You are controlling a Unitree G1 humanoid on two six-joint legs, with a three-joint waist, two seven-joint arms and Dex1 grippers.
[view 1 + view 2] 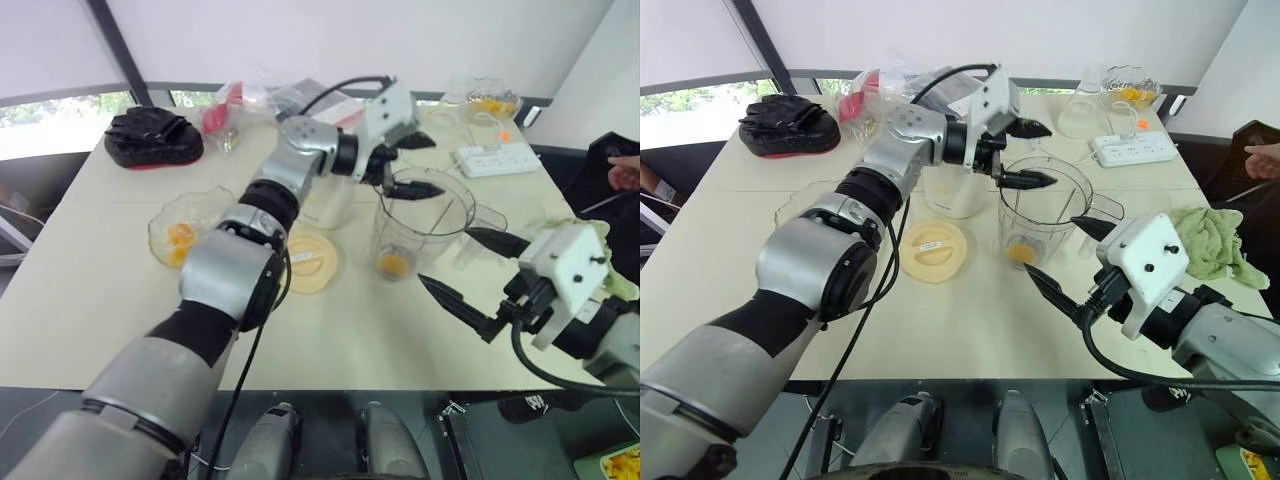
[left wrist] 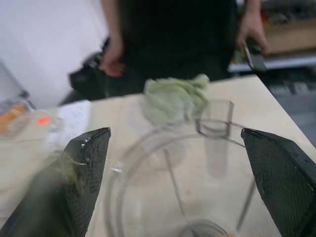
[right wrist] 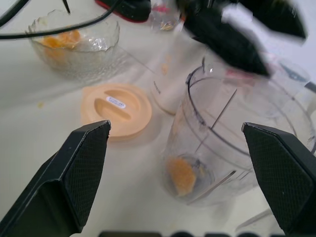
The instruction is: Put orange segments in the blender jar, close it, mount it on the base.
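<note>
Nearest to us, our right tool (image 1: 480, 283) hangs over the desk's (image 1: 90, 300) near right edge, its arm bent in from the right and its two black fingers spread wide apart, pointing toward the blender jar (image 1: 420, 225) with nothing between them. Our left arm stretches long across the middle of the desk, elbow high, wrist bent so the left tool (image 1: 418, 164) lies about level and points to the right, right above the jar's rim. Its fingers stand apart too, one over the far side of the rim and one over the opening, gripping nothing.

We see the blender jar upright near the middle of the desk, lid off, with one of the orange segments (image 3: 181, 175) lying at its bottom. More segments (image 1: 180, 238) sit in a scalloped glass bowl (image 1: 165, 222) toward the left edge. A flat cream-yellow lid (image 1: 308, 258) lies on the desk between bowl and jar, just beside the jar. A white cylinder that may be the base (image 1: 955, 195) stands just behind the lid, largely hidden by our left forearm. A green cloth (image 1: 1212, 243) lies at the right edge, and a white power strip (image 1: 496, 157) toward the far right corner.
</note>
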